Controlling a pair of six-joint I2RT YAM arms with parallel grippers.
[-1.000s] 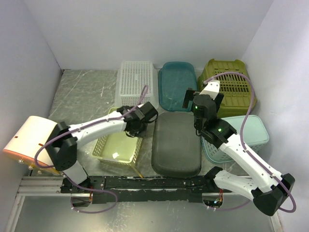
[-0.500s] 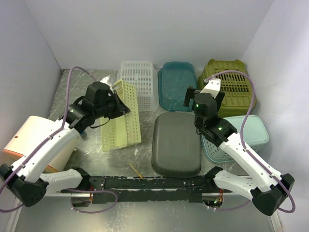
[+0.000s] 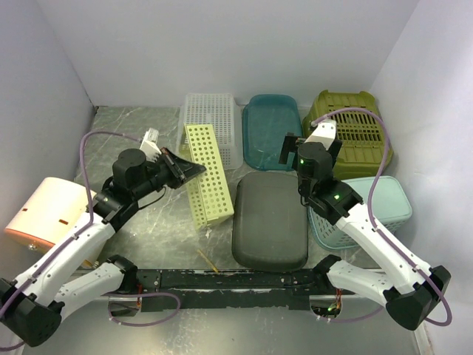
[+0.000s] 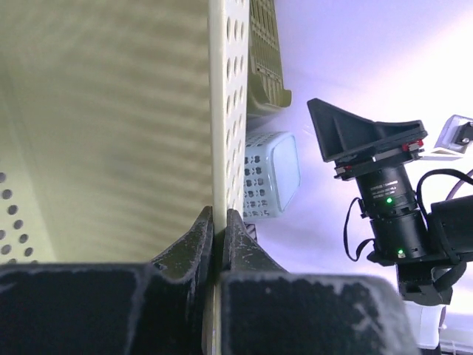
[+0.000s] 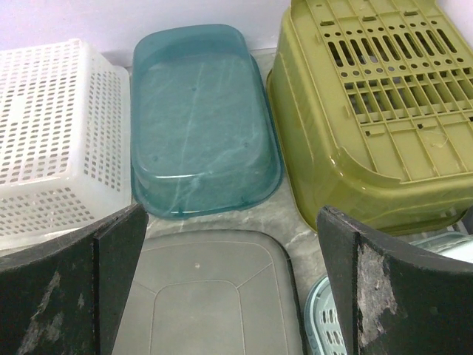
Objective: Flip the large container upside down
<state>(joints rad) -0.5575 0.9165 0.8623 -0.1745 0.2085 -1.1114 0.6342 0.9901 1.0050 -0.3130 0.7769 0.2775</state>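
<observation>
Yellow basket (image 3: 208,177) swung up onto edge, L claw (image 3: 191,170) pinching its wall; R claw (image 5: 230,218) wide open.

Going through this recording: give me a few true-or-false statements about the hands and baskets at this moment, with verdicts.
1. The left hand pinches a wall of the yellow basket. True.
2. The yellow basket lies flat with its opening up. False: it stands tilted on one edge.
3. The right hand is shut on a container. False: it is open and holds nothing.
4. The olive basket sits bottom up. True.
</observation>
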